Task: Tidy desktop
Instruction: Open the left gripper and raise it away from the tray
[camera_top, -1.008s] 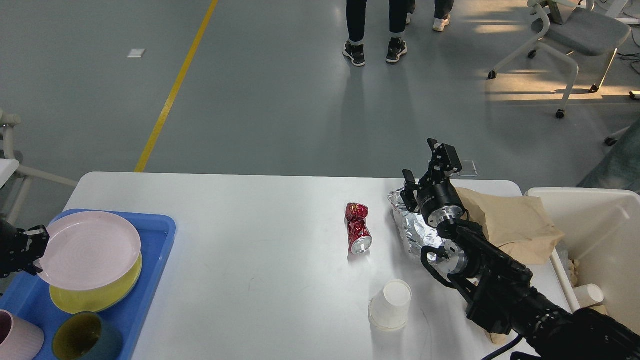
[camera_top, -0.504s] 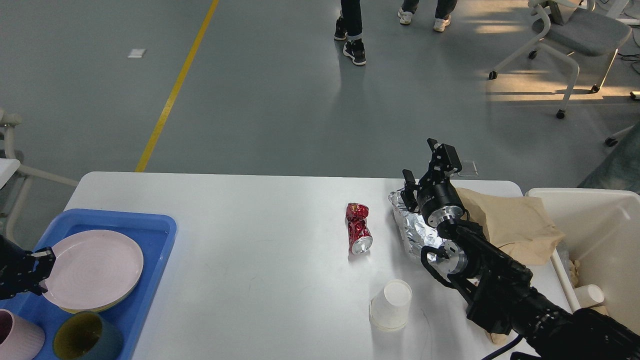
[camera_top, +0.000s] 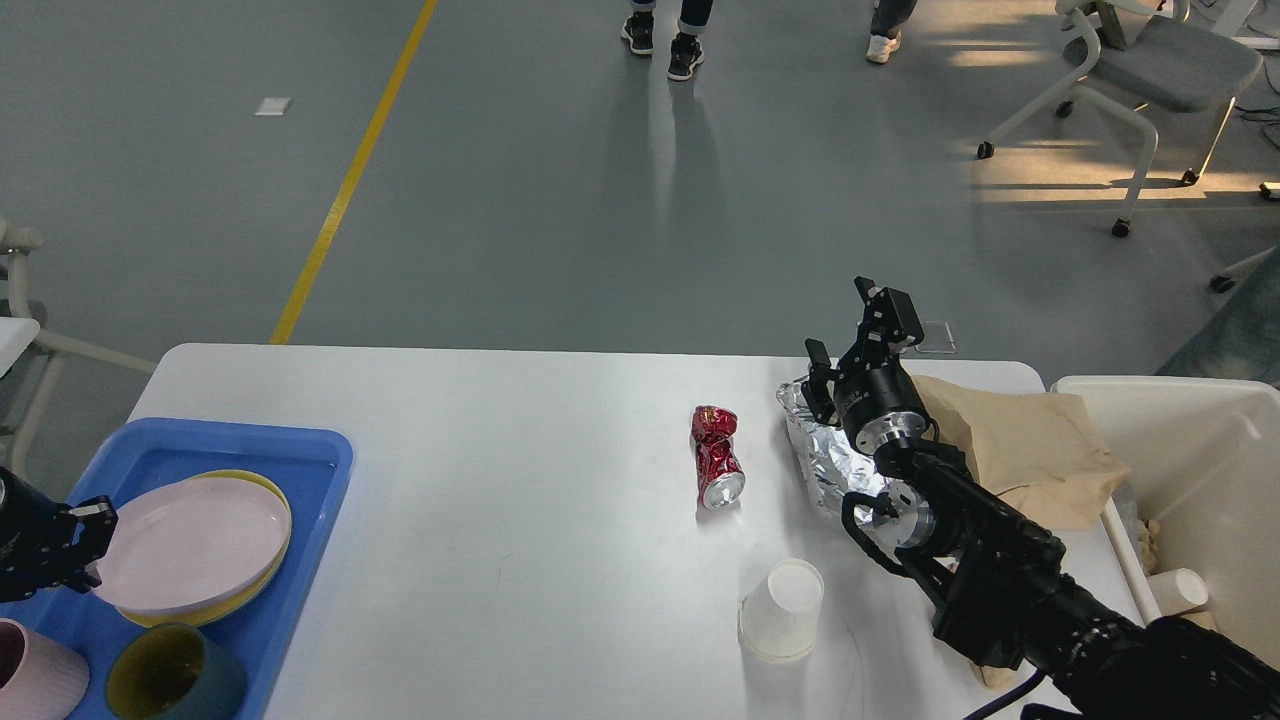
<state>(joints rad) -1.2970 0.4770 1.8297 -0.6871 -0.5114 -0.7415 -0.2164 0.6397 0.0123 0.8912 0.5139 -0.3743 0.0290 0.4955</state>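
The left gripper (camera_top: 85, 545) sits at the rim of a pink plate (camera_top: 190, 545), its jaws seemingly clenched on the edge; the plate tilts over a yellow plate (camera_top: 255, 490) in the blue tray (camera_top: 300, 460), likely to stack the dishes together. Two cups, one pink (camera_top: 30, 675) and one dark green (camera_top: 170, 680), stand in the tray's near end. The right gripper (camera_top: 845, 330), jaws released and holding nothing, hovers above crumpled foil (camera_top: 825, 465) beside a brown paper bag (camera_top: 1020, 450). A crushed red can (camera_top: 717, 455) and a paper cup (camera_top: 782, 610) lie on the white surface (camera_top: 500, 480), probably bound for the cream bin (camera_top: 1180, 400), which already holds a paper cup.
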